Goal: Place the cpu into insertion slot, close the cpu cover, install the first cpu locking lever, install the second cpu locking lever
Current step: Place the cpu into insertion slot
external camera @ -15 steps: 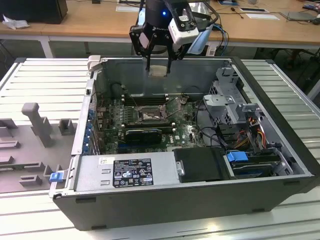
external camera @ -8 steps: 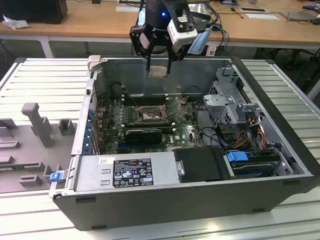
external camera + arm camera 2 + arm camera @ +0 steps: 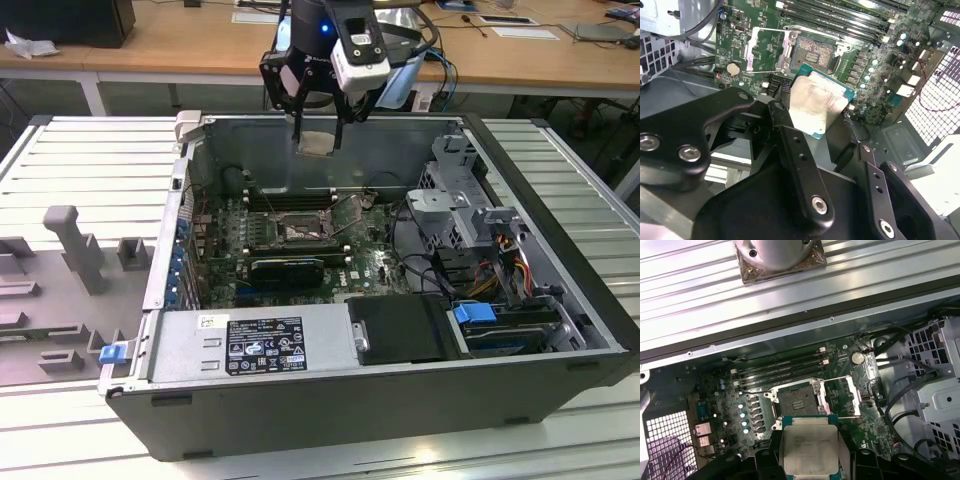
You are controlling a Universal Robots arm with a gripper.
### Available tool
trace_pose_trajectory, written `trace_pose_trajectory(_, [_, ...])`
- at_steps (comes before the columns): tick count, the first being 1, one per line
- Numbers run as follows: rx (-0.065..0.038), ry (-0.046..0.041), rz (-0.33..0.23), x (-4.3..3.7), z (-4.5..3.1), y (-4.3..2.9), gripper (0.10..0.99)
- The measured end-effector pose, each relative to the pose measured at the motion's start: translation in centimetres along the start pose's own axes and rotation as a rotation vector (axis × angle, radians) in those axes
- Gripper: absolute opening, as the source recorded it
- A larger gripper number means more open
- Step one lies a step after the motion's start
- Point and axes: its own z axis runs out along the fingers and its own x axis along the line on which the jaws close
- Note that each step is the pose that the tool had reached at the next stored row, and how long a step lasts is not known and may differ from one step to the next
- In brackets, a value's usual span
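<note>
cpu [image 3: 809, 450], a flat silver square, is clamped by its edges in the gripper [image 3: 318, 146], held above the open computer case [image 3: 400, 145], probably to spare its contacts. the socket [image 3: 795, 401] on the green board [image 3: 715, 390] below sits bare, its cover [image 3: 844, 394] swung open.

One cpu [image 3: 815, 102] edge apparently behind fingers [image 3: 790, 140]

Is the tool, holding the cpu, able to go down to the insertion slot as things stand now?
Probably yes. The tool holds the cpu above the open case, the cpu cover stands swung aside, and nothing lies over the insertion slot.
</note>
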Motion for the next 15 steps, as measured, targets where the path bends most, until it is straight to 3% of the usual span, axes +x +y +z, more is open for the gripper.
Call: trace_pose_trajectory(15, [-0.001, -0.0063, 0.070, 0.00, 0.00, 0.00, 0.529])
